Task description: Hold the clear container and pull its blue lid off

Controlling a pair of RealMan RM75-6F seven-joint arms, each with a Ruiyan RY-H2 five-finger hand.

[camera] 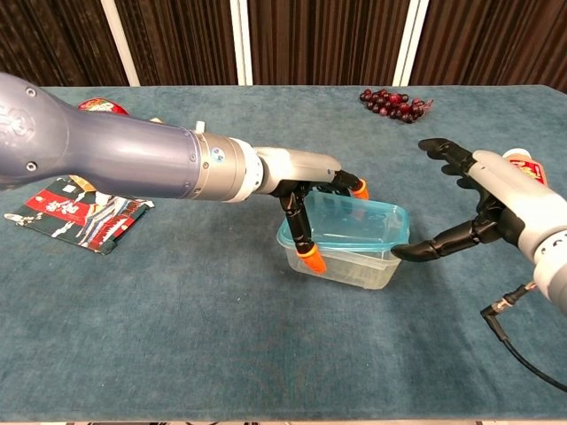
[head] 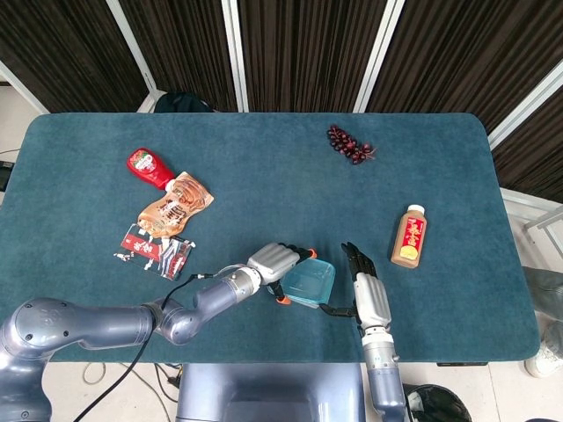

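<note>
My left hand (camera: 306, 190) clamps the container (camera: 344, 243) at its 9 o'clock end, near the tabletop's (camera: 177, 336) front edge. My right hand (camera: 483, 208), fingers apart, has its thumb touching the lid (camera: 350, 221) at the 3 o'clock corner.

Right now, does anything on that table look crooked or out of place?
Yes: the blue lid sits tilted on the clear container, its right side raised where the right thumb touches it. The right hand reaches toward the container's right corner. Nothing looks spilled or broken.
</note>
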